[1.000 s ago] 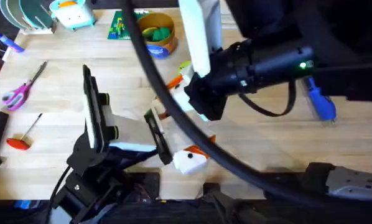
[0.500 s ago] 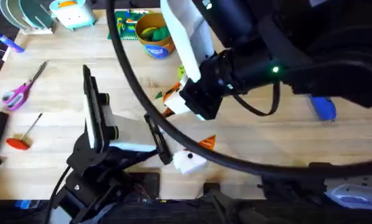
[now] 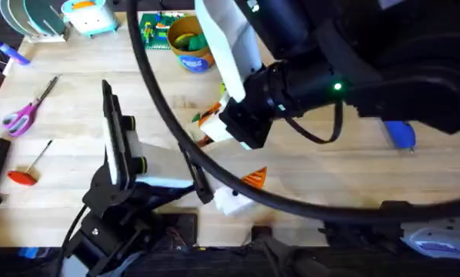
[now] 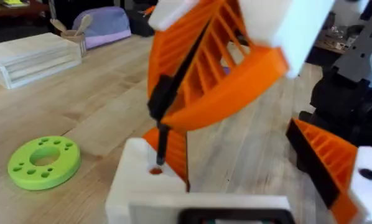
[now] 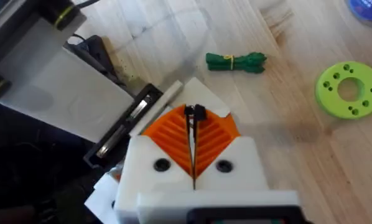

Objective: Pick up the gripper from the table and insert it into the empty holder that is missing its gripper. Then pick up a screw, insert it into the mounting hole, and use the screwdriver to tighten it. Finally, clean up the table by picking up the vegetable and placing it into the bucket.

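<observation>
The screw (image 4: 162,140) hangs upright, pinched between the closed orange pads of the right gripper (image 5: 193,134), its tip at the mounting hole (image 4: 155,170) of the white holder (image 4: 131,190), apparently so it seats straight, while whether the left gripper (image 3: 208,191) clamps anything cannot be told.

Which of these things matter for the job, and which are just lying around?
Job: screw, holder, screwdriver, vegetable, bucket.
Lying about: lime ring, purple scissors, red-handled tool.
</observation>
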### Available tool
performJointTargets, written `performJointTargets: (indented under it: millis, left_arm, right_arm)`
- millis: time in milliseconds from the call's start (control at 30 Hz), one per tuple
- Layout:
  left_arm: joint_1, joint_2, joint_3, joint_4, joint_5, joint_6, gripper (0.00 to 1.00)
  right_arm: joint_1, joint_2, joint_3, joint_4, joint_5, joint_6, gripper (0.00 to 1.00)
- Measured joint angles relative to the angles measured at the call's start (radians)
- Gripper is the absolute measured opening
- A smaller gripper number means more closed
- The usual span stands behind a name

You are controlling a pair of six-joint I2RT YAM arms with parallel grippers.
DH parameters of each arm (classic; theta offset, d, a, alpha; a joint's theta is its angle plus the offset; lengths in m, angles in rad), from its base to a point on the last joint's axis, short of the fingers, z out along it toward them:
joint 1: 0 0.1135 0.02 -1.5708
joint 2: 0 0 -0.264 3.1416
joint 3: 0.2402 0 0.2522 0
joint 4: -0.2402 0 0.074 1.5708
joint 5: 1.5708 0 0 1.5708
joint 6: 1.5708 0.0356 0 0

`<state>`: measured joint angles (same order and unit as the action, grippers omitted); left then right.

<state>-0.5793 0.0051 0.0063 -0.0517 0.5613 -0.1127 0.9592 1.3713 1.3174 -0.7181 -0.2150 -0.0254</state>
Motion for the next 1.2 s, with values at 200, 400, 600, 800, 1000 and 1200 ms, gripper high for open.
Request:
performJointTargets:
  millis: [200, 400, 600, 800, 1000, 1200]
  left_arm:
    - [0.0, 0.0, 0.0, 0.0, 0.0, 0.0, 0.993]
    - [0.0, 0.0, 0.0, 0.0, 0.0, 0.0, 0.992]
    - [0.0, 0.0, 0.0, 0.0, 0.0, 0.0, 0.993]
    - [0.0, 0.0, 0.0, -0.001, 0.001, -0.001, 0.993]
    - [0.0, 0.0, 0.0, 0.0, 0.002, 0.0, 0.993]
    - [0.0, 0.0, 0.0, -0.001, 0.003, 0.0, 0.993]
  right_arm:
    - [0.0, 0.023, 0.0, -0.003, 0.0, 0.0, 0.018]
    - [0.0, 0.025, 0.0, -0.016, 0.0, 0.0, 0.018]
    - [0.0, 0.025, 0.0, -0.016, 0.0, 0.004, 0.018]
    - [0.0, 0.036, 0.0, -0.015, -0.004, 0.013, 0.018]
    - [0.0, 0.065, 0.0, -0.018, -0.008, 0.019, 0.018]
    - [0.0, 0.068, 0.0, -0.024, -0.01, 0.019, 0.018]
